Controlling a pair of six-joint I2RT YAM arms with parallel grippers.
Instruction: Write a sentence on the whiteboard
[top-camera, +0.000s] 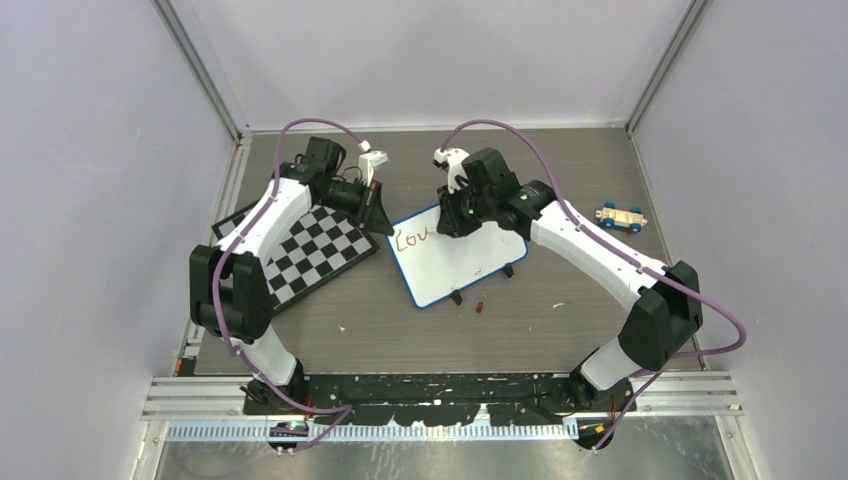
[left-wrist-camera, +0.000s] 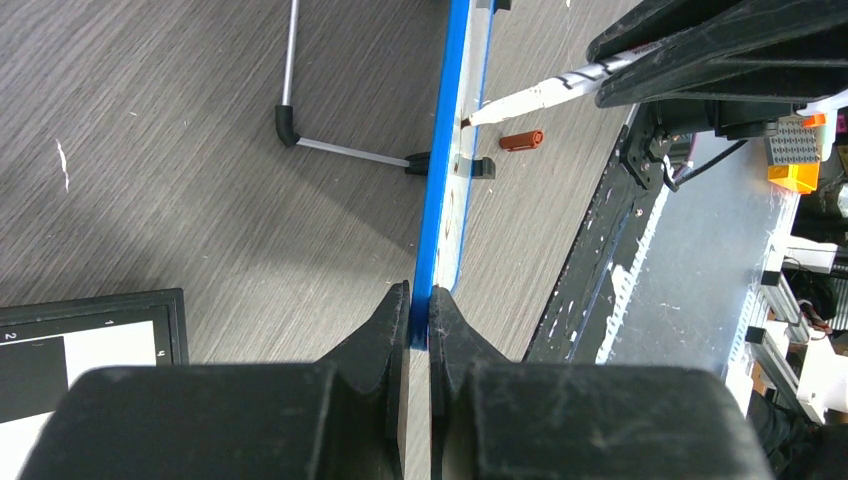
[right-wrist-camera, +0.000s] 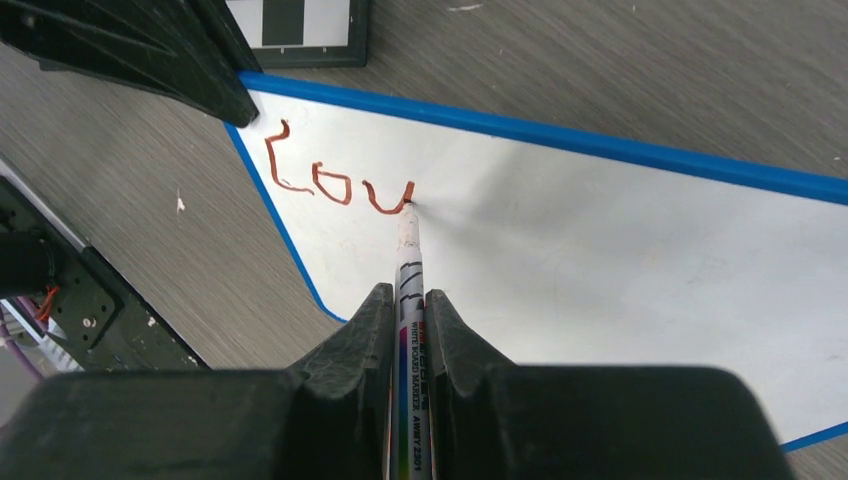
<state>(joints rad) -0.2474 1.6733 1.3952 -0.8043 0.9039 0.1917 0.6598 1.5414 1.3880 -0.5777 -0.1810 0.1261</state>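
The whiteboard lies angled mid-table, white with a blue frame. Its edge shows side-on in the left wrist view, and its face fills the right wrist view. My left gripper is shut on the board's far-left corner frame. My right gripper is shut on a white whiteboard marker, whose tip touches the board. The sentence stands as brownish-red letters "Lou", with the tip at the end of the "u".
A black-and-white chessboard lies left of the board under my left arm. A small brownish-red cap sits in front of the board. A wooden toy car rests at far right. A wire stand juts behind the board.
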